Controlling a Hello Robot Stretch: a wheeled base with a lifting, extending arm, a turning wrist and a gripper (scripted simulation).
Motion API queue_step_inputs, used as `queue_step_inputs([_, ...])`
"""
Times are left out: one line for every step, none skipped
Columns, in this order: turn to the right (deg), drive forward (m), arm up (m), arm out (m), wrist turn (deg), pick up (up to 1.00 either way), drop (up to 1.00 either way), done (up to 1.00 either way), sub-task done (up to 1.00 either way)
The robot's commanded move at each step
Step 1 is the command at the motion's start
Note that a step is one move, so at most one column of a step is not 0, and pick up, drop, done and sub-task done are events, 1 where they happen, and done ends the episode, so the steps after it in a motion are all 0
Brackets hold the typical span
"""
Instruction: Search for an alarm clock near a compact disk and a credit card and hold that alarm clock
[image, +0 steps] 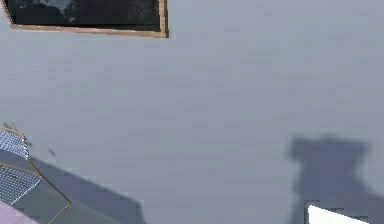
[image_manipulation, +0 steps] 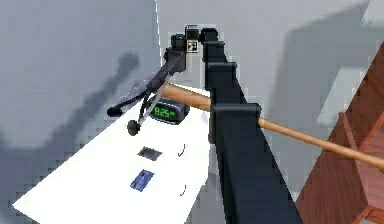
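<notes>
Since the alarm clock (image_manipulation: 167, 112) is sitting on the desk (image_manipulation: 90, 175) near a blue card (image_manipulation: 142, 180), I am counting the search done; whether the pincer (image_manipulation: 125, 115) by it is holding anything, I cannot tell.

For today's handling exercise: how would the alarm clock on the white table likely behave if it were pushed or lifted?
The alarm clock looks rigid, low and wide, so it probably won't tip or roll. On the smooth white table it would likely slide when pushed.
</notes>
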Motion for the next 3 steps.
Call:
queue_step_inputs([0.0, 0.00, 0.00, 0.00, 45.0, 0.00, 0.00, 0.00, 0.00])
queue_step_inputs([0.0, 0.00, 0.00, 0.00, 45.0, 0.00, 0.00, 0.00, 0.00])
queue_step_inputs([0.0, 0.00, 0.00, 0.00, 39.0, 0.00, 0.00, 0.00, 0.00])
